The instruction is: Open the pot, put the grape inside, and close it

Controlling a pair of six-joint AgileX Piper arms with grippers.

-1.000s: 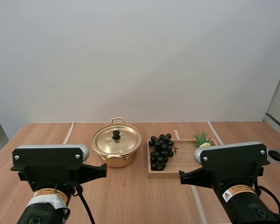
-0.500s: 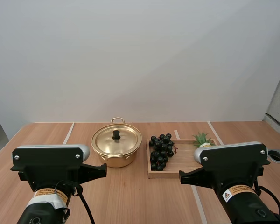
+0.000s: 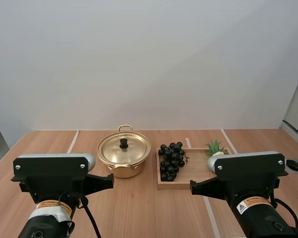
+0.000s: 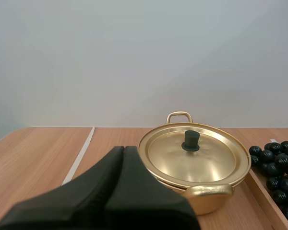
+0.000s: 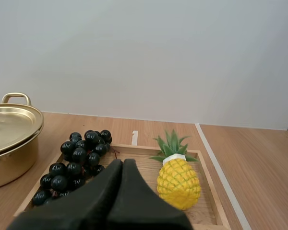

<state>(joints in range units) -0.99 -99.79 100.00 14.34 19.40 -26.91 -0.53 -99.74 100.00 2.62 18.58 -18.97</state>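
Note:
A golden pot (image 3: 123, 158) stands on the table with its lid (image 3: 124, 148) on, black knob (image 3: 123, 143) upright. A bunch of dark grapes (image 3: 171, 161) lies on the left part of a wooden tray (image 3: 194, 171) just right of the pot. My left gripper (image 4: 123, 152) is shut, its fingers together as one dark wedge, short of the pot (image 4: 194, 163) and to its left. My right gripper (image 5: 122, 165) is shut too, hanging over the tray's (image 5: 209, 211) near side between the grapes (image 5: 77, 160) and a pineapple.
A small toy pineapple (image 5: 177, 177) lies on the tray's right part; its green top (image 3: 215, 147) shows behind my right arm. A round hole (image 3: 296, 166) sits in the tabletop at the far right. Pale seams run across the wooden table (image 3: 139, 208).
My right arm has not moved. Pot, lid, grapes and left arm stay put.

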